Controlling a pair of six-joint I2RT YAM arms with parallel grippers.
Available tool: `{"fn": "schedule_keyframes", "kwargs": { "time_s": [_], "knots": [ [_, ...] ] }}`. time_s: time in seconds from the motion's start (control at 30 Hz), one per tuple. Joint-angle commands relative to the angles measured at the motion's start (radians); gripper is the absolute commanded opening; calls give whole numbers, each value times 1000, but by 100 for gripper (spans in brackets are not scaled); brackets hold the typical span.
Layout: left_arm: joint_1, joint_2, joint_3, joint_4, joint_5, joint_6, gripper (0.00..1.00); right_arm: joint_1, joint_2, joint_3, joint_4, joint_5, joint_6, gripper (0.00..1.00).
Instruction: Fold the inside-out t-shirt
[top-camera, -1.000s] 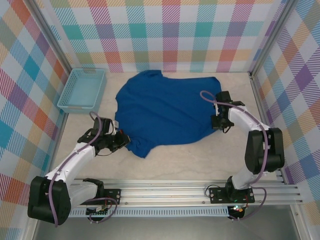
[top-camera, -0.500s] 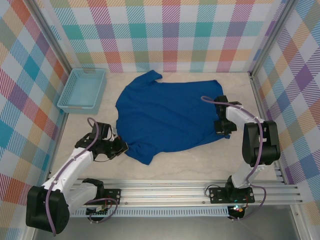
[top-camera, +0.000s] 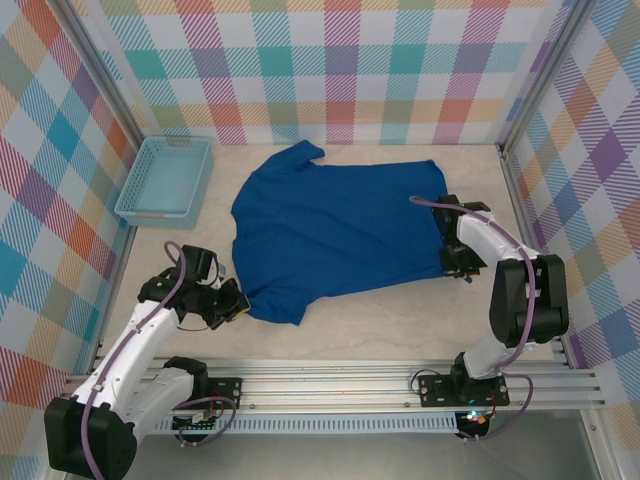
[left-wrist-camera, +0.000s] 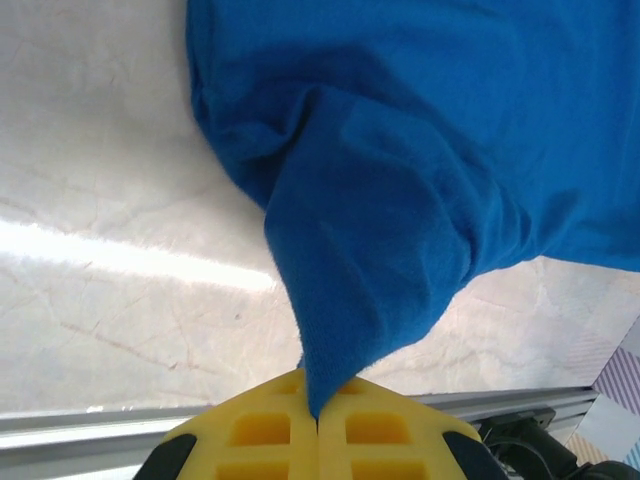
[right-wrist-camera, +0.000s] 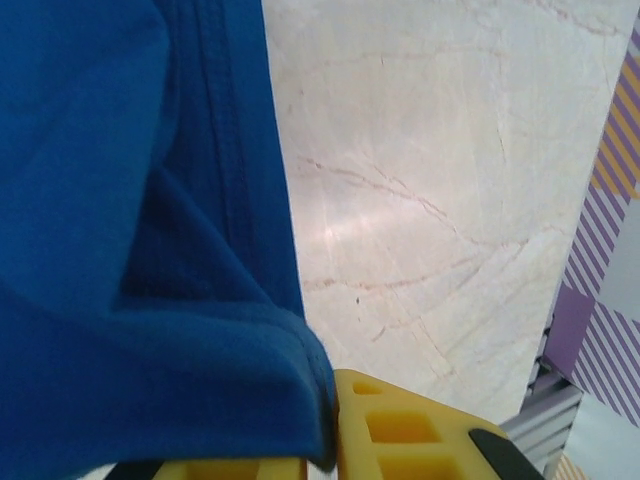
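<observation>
Both arms have drawn toward the near edge since a second ago, and the shirt (top-camera: 335, 235) between them now lies flatter and wider, its near hem pulled out straighter.

Left gripper (top-camera: 236, 303) sits low at the near-left corner of the shirt. In its wrist view the yellow pads are closed together on a peak of blue cloth, which rises taut from the pinch and fans out into the body of the garment.

Right gripper (top-camera: 462, 272) is at the shirt's right edge. From its wrist view, a folded hem drops between the two yellow fingers, but whether it is clamped or lying loose there we cannot tell.

The shirt is spread on the pale surface (top-camera: 380, 320), about centre, one sleeve pointing to the far wall, plain blue side up.

Basket (top-camera: 165, 178) stands at the far left, apart from the shirt.
</observation>
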Motion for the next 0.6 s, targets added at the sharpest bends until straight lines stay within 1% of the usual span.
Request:
{"fn": "schedule_keyframes", "kwargs": {
  "time_s": [0.0,0.1,0.2,0.3,0.33,0.37,0.4,0.47,0.5,0.57],
  "knots": [
    [-7,-12,-13,-128,45,3,0,8,8,32,-83,25,32,16],
    [-29,-15,-73,-128,86,-21,0,7,56,44,-110,44,47,17],
    [-72,4,-95,-119,63,-28,0,7,98,56,-124,68,54,19],
    [-76,41,-80,-96,36,-23,10,9,107,64,-120,82,63,23],
    [-76,48,-66,-88,21,-25,16,12,92,64,-103,71,57,26],
    [-75,56,-48,-81,6,-26,26,14,67,66,-80,43,48,29],
    [-75,62,-28,-78,-18,-27,33,16,35,72,-49,2,36,32],
    [-75,69,49,-88,-121,-2,46,18,-20,89,22,-93,5,38],
    [-75,75,94,-95,-199,12,53,18,-40,94,66,-141,-10,40],
    [-75,93,186,-57,-316,50,62,18,-60,115,167,-224,-34,45]
  ]
}}
